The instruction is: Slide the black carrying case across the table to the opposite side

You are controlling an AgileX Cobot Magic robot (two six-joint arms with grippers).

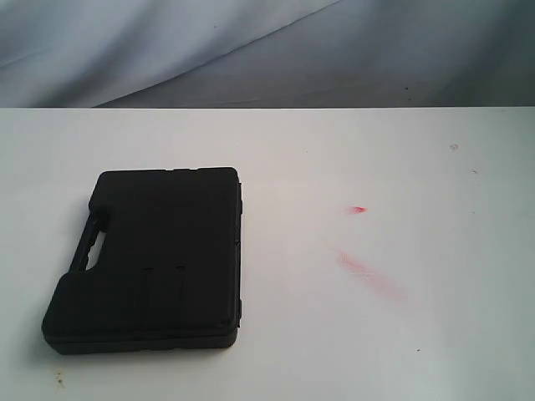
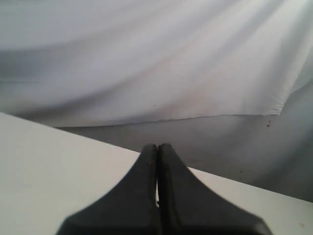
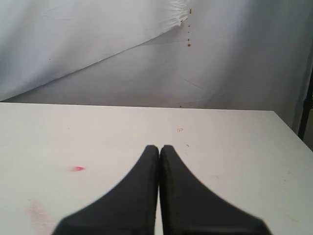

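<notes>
Black carrying case (image 1: 150, 259): found lying flat and closed in the lower left of the exterior frame, on the table.
Case handle (image 1: 90, 247): a cut-out grip is noted along the case's left edge.
Table (image 1: 401, 351): a white top is seen across the lower frame; the case is borne on its left half.
Red marks: a small red spot (image 1: 358, 210) and a longer faint smear (image 1: 365, 271) are recorded right of centre, well apart from the case.
Backdrop cloth (image 1: 251, 50): pale fabric is hung across the top of the frame.
Left gripper (image 2: 157, 147): fingers are pressed together; tabletop and cloth are seen beyond.
Right gripper (image 3: 159, 147): fingers are pressed together; marked tabletop is seen beyond.
</notes>
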